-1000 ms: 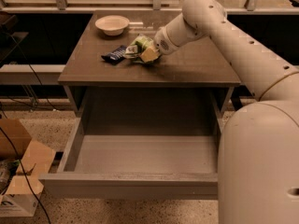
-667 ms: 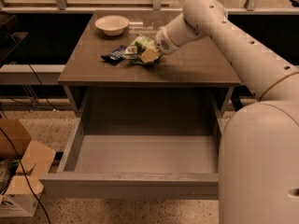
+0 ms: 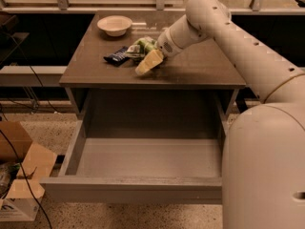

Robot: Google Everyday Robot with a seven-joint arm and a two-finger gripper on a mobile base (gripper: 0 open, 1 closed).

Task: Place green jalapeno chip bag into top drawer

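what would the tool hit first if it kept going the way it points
Likely the tabletop: the tool, beside the green jalapeno chip bag, points down and left at it. Depth is unclear.

Brown tbl point(image 3: 200, 67), speckled flr point(image 3: 143, 217), cardbd box point(image 3: 21, 144).

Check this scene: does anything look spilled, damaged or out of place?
Nothing stands out. The crinkly light-green chip bag is at the gripper, beside a dark blue packet on the brown tabletop; the wide grey drawer stands open.
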